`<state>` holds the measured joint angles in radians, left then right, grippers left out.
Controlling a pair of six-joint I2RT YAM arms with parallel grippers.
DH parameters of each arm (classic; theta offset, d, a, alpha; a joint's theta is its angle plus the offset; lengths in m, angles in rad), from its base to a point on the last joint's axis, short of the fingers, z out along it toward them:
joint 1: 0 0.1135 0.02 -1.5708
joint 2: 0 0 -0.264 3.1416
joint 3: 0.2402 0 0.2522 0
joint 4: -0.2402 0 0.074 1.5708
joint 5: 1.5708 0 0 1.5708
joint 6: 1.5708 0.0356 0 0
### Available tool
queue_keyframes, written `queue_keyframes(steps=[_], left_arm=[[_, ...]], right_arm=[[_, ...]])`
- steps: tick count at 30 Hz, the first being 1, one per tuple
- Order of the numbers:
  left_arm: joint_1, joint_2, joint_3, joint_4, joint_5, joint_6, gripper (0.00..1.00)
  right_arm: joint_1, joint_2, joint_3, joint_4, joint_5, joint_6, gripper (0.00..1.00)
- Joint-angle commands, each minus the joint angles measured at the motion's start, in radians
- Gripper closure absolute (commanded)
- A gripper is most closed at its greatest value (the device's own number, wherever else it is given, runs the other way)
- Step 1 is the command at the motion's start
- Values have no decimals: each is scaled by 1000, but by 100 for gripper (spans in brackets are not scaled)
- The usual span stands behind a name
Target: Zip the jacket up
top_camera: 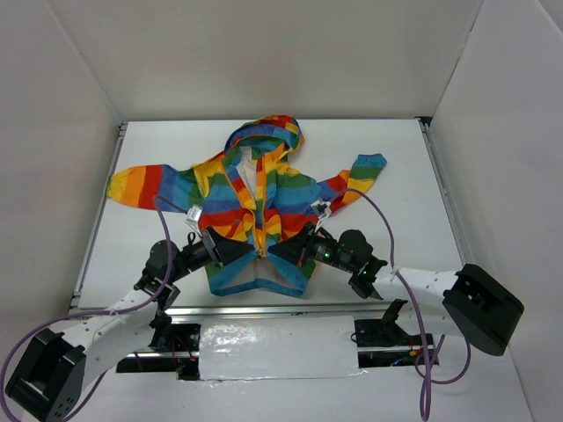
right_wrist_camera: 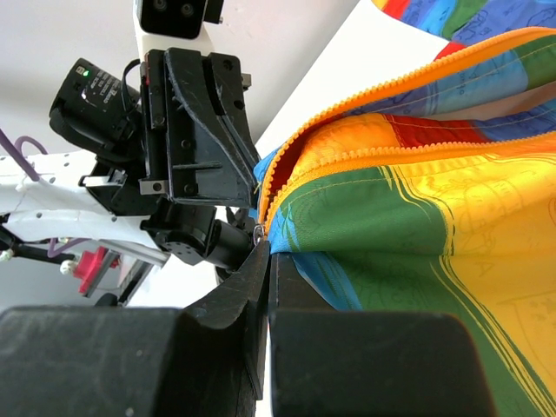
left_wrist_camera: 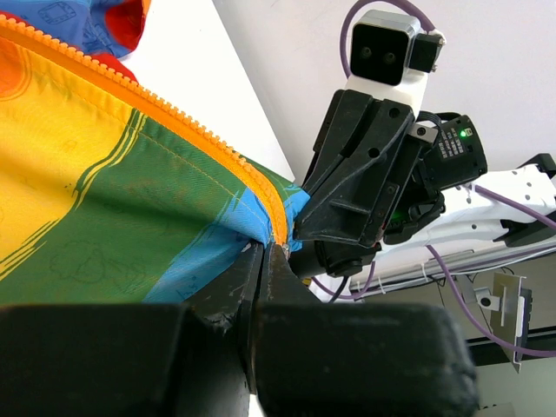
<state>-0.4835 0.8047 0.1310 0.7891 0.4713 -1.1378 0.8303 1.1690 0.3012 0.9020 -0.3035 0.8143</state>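
Looking down from the top camera, we are seeing the jacket (top_camera: 295, 189) lying flat on the white desk (top_camera: 396, 176). Its hood (top_camera: 268, 136) is pointing to the far side and its hem (top_camera: 259, 283) is lying toward the near edge. The sleeves (top_camera: 145, 186) are spreading out to the left and right. The front is gaping open below the hood, and the orange zipper (top_camera: 255, 215) is running down the middle. The left gripper (top_camera: 250, 251) and the right gripper (top_camera: 275, 250) are meeting tip to tip at the lower front of the jacket, just above the hem, one coming in from each side.

Turning to the left wrist camera, we are finding the left gripper (left_wrist_camera: 265, 256) with its jaws pressed together, pinching the jacket (left_wrist_camera: 104, 191) at the bottom end of the zipper (left_wrist_camera: 174, 126). The zipper teeth are running away from the gripper along the edge of the green and yellow stripes. The right gripper (left_wrist_camera: 300, 236) is sitting just beside this spot, its tips touching the same corner of cloth.

Moving to the right wrist camera, we are seeing the right gripper (right_wrist_camera: 265, 252) with its jaws closed together on the jacket (right_wrist_camera: 417, 208) where the two rows of the zipper (right_wrist_camera: 347, 152) are converging. A small metal piece (right_wrist_camera: 260, 230) is showing at its tips, though we cannot tell what it is. The left gripper (right_wrist_camera: 254, 187) is facing it, touching the cloth from the other side.
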Motion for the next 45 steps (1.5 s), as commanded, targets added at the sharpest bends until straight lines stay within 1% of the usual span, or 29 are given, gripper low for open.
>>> queue_keyframes(steps=[1, 15, 34, 45], left_arm=[[-6, 1, 10, 91, 23, -17, 100], [-7, 14, -7, 139, 33, -33, 100], [-6, 1, -19, 131, 26, -31, 100], [-7, 7, -21, 154, 13, -43, 100]], right_arm=[[-10, -5, 13, 84, -11, -4, 100], [-17, 20, 41, 109, -28, 6, 100], [-30, 21, 38, 135, -14, 42, 100], [-30, 66, 55, 156, -52, 59, 100]])
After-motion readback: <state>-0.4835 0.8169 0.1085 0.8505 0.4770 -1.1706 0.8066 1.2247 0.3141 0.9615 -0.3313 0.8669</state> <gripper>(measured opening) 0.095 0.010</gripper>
